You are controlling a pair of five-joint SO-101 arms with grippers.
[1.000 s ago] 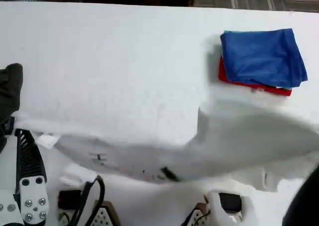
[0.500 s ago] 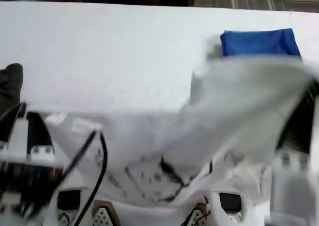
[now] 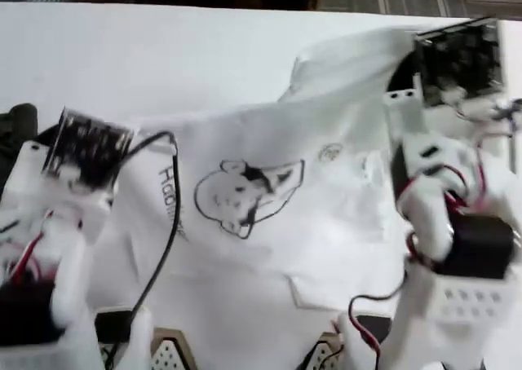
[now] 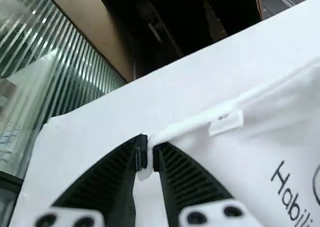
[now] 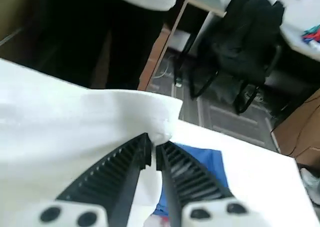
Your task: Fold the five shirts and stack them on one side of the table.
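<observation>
The white table (image 3: 163,52) takes up most of the high view, its far edge meeting a dark room behind. Across its near half lies the largest of the task's things, a white T-shirt (image 3: 269,248). It is stretched wide between the two arms, with its black cartoon print (image 3: 245,195) facing up. How much of the cloth rests on the table I cannot tell.

The left arm (image 3: 57,223) stands at the shirt's left end and the right arm (image 3: 440,207) at its right end. There the cloth reaches toward the far right corner of the table. A black cable (image 3: 167,215) runs from the left arm across the shirt.

The left wrist view adds the grip itself. The left gripper (image 4: 148,152) has its jaws almost together, with a thin fold of the shirt's edge pinched between the tips. A small white sewn tag (image 4: 226,123) sits on that edge a little further along. The right wrist view gives the same for the right gripper (image 5: 153,154): jaws nearly closed, nipping a corner of white cloth.

Beyond the right gripper, the right wrist view shows a folded blue shirt (image 5: 200,162) lying on the table. A dark garment (image 3: 18,121) sits at the table's left edge in the high view.

Behind the table, the left wrist view shows a slatted glass wall (image 4: 45,62) and a wooden panel (image 4: 85,22). The right wrist view shows a black office chair (image 5: 250,42) on a dark floor.
</observation>
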